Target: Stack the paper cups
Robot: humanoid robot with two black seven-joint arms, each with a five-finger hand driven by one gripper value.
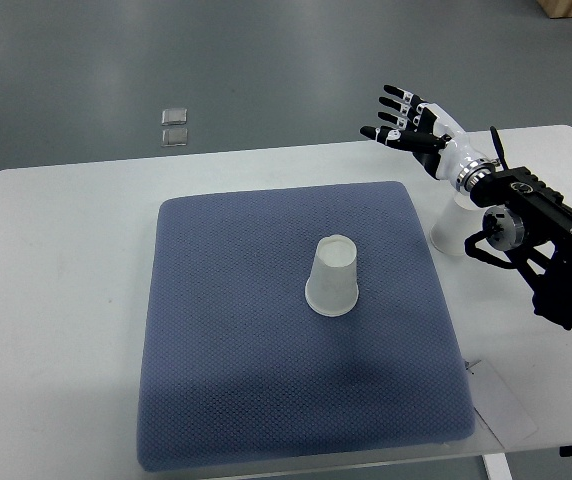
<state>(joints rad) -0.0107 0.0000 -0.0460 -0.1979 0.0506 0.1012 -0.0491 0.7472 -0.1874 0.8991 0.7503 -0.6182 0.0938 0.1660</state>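
A white paper cup (333, 277) stands upside down near the middle of the blue-grey mat (226, 350). A second white cup (453, 228) stands on the white table just right of the mat, partly hidden behind my right forearm. My right hand (401, 122) is raised above the table's far edge, up and left of that cup, with fingers spread and holding nothing. My left arm is out of view.
The white table (56, 300) carries the mat. A paper sheet (501, 400) lies at the mat's front right corner. Two small clear squares (174, 126) lie on the grey floor beyond the table. My right arm's black housing (551, 245) covers the table's right side.
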